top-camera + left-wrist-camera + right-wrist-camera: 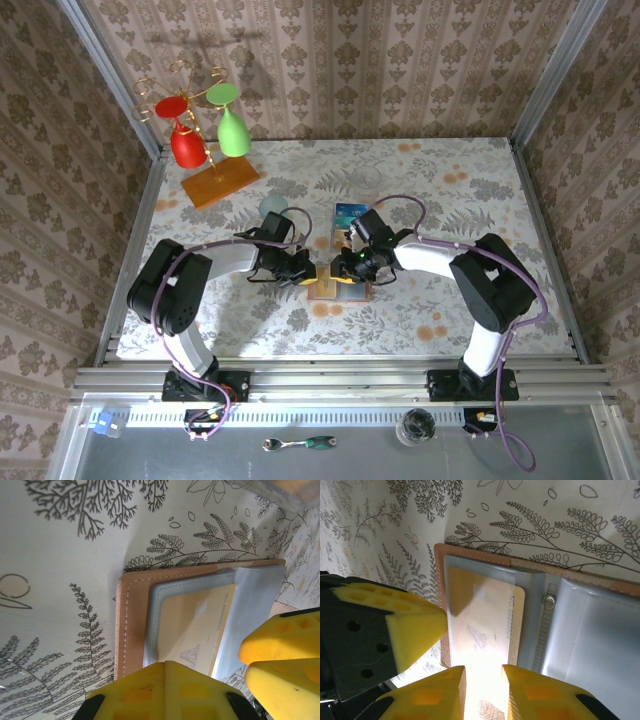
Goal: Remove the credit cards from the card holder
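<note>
**Status at this stage**

The small brown folding card holder with grey-blue transparent pockets (322, 290) is laid open and flat on the leaf-patterned worktop (450, 200). It sits near the middle of the worktop, between the two arms.

**Completed.** A teal-blue rectangular credit card (350, 213) is seen lying on the worktop just beyond the far edge of the holder, apart from it. This card is judged to be already removed.

**Outstanding.** An orange-tan rectangular credit card (485, 615) is seated inside the left-hand pocket of the holder, under the clear film. The neighbouring pocket, past the metal snap, appears empty. Whether further cards are stacked beneath the orange-tan one cannot be told.

**Left gripper** (165, 680). The jaws are pressed together. Their tips are set at the near edge of the open holder, over the pocket. Whether the holder is merely held down or an edge is pinched cannot be told.

**Right gripper** (483, 680). The jaws are spread by a narrow gap and are placed at the open end of the same pocket, with the card's end lying in line with the gap. No grip on the card is shown.

**Assessment.** The task is judged to be partly done. Extraction of the orange-tan card is the step in hand.
</note>
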You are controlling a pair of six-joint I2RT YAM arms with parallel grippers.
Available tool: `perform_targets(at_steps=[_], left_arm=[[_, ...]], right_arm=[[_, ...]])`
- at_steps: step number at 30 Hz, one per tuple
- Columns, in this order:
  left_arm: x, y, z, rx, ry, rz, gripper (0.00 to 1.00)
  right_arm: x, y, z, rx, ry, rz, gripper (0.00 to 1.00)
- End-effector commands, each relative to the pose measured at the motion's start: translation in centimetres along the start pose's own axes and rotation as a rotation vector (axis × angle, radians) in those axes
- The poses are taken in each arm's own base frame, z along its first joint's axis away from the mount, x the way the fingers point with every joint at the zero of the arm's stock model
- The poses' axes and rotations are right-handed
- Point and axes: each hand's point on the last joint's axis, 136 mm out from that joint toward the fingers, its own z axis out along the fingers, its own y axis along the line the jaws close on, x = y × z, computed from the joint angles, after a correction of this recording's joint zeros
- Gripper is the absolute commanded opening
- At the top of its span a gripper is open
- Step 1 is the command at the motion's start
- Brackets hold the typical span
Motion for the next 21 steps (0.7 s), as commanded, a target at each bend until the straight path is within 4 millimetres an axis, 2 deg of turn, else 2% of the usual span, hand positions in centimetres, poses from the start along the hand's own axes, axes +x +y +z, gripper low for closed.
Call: perform_targets(at_steps=[1, 5, 21], left_arm=[[-0.1, 0.3, -0.4, -0.016, -0.009, 0.005, 0.03], [-0.2, 0.0, -0.5, -0.005, -0.012, 0.009, 0.04], [0.4, 1.3, 0.2, -0.019, 0.004, -0.016, 0.00]], right_arm=[[-0.2, 1.0, 0.3, -0.029, 0.015, 0.006, 0.25], [-0.3, 1.0, 0.5, -0.028, 0.018, 0.008, 0.25], [0.0, 0.1, 1.4, 0.002, 0.042, 0.023, 0.23]])
